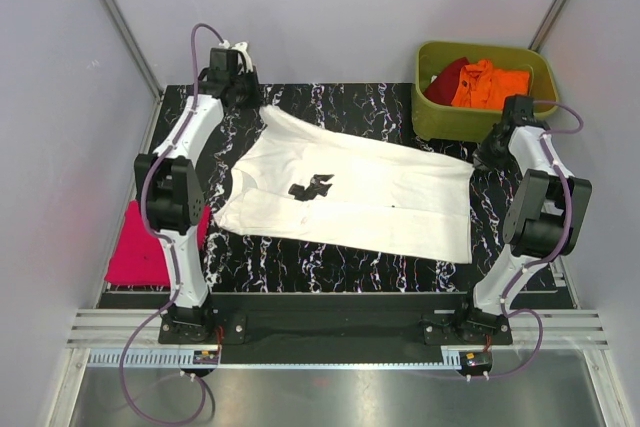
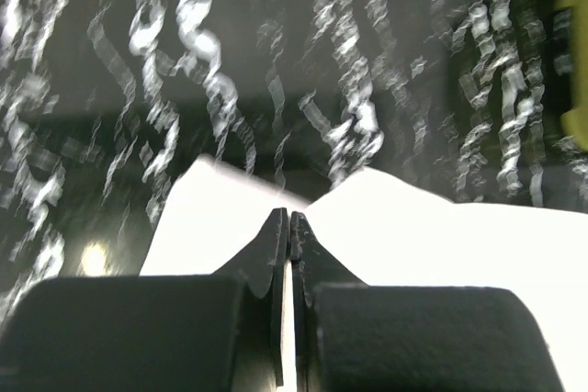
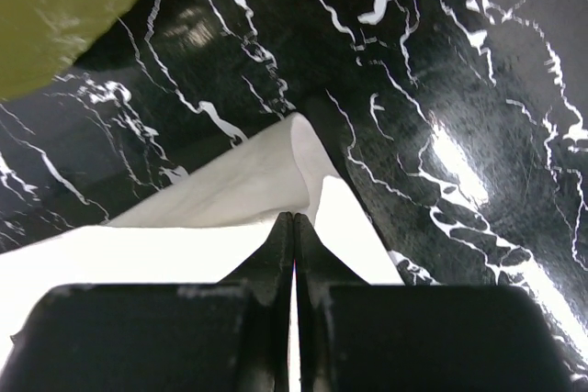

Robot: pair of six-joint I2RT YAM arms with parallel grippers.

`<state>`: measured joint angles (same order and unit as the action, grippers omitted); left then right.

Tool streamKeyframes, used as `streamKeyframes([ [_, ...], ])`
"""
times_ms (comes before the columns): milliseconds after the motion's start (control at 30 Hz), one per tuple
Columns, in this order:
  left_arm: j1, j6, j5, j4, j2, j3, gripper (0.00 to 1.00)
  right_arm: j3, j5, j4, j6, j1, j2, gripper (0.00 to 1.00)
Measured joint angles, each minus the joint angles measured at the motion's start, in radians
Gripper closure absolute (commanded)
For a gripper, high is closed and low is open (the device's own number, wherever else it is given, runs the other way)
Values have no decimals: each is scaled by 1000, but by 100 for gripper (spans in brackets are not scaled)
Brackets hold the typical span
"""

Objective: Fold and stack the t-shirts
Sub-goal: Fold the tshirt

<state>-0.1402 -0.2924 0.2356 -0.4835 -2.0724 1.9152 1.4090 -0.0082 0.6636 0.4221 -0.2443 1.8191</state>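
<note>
A white t-shirt with a small black chest print lies spread across the black marbled table. My left gripper is at the shirt's far left corner. In the left wrist view the gripper is shut, with white cloth pinched between the jaws. My right gripper is at the shirt's far right corner. In the right wrist view the gripper is shut on the white cloth. A magenta-pink shirt lies folded at the table's left edge.
An olive-green tub stands at the back right, close to my right arm, and holds an orange shirt and a dark red one. The tub's wall shows in the right wrist view. Grey walls close in on three sides.
</note>
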Motion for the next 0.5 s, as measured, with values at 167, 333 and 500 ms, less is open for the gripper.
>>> streamKeyframes([
  [167, 21, -5, -41, -40, 97, -125, 100, -24, 8, 29, 0, 0, 0, 100],
  [333, 32, -14, -61, -57, 204, -225, 100, -46, 9, 54, 3, 0, -3, 100],
  [500, 29, -14, -76, -60, 254, -272, 100, -85, 10, 76, 4, 0, -24, 100],
])
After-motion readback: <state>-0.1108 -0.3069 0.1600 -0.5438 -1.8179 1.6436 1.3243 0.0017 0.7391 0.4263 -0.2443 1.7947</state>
